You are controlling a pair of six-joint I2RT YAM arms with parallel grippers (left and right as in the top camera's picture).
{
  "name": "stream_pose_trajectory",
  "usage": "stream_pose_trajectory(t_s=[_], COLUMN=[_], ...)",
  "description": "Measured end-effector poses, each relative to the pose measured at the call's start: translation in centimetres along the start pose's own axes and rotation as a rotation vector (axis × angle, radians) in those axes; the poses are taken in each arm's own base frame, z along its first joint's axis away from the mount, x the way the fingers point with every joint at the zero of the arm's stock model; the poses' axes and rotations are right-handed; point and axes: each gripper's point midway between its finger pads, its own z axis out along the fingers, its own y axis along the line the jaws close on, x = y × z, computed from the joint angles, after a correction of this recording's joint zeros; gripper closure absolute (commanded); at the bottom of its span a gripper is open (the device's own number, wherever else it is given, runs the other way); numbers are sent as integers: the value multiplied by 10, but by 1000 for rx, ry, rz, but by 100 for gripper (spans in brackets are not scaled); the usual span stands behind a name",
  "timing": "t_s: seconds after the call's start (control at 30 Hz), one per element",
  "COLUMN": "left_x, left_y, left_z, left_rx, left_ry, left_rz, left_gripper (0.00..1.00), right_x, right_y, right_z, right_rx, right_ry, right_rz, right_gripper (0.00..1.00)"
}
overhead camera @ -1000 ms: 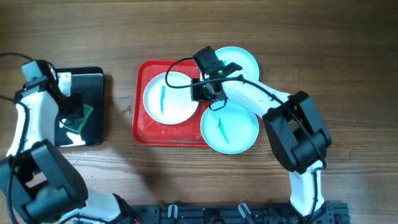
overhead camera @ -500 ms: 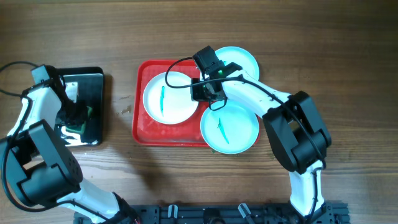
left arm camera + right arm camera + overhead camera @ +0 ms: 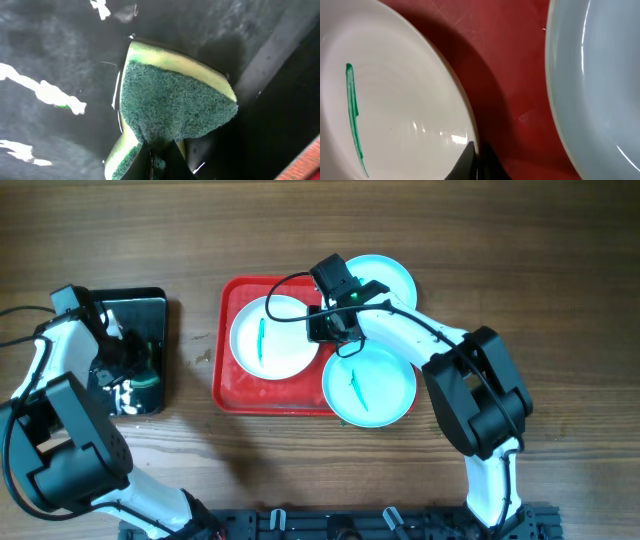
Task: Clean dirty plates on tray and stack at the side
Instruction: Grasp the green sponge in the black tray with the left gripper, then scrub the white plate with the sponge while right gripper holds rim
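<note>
Right fingers [image 3: 464, 165] clamp white plate [image 3: 395, 100] rim; left fingers [image 3: 142, 168] clamp the sponge [image 3: 175, 105].

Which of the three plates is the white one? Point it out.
The white plate lies inside the red tray, on its left side; the pale aqua plates sit at the tray's right edge.

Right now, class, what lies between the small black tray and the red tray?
Only bare wooden table separates the black tray from the red tray; the overhead view shows it.
</note>
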Motion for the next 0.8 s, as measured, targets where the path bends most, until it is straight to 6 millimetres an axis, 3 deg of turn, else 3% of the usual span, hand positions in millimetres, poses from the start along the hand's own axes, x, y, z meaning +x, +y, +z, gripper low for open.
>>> stream_pose_trajectory(t_s=[0.27,0.43,0.6,0.8], left_x=[15,-5,-29,-32], left_y=[-5,-14,-30,-27], left_z=[-7,-43,-93,-100], left_rx=[26,44,70,30], left_ry=[77,62,-58,-87], left_rz=[-20,-19,16,32], left_gripper=[96,96,96,96], right_x=[0,1,0,1], right_y=[0,1,3,3], right_z=[0,0,0,0], right_rx=[0,-8,-16,-19], right_ry=[0,7,4,5], right_rz=[-6,-25,-32,-41], right_gripper=[96,96,96,96])
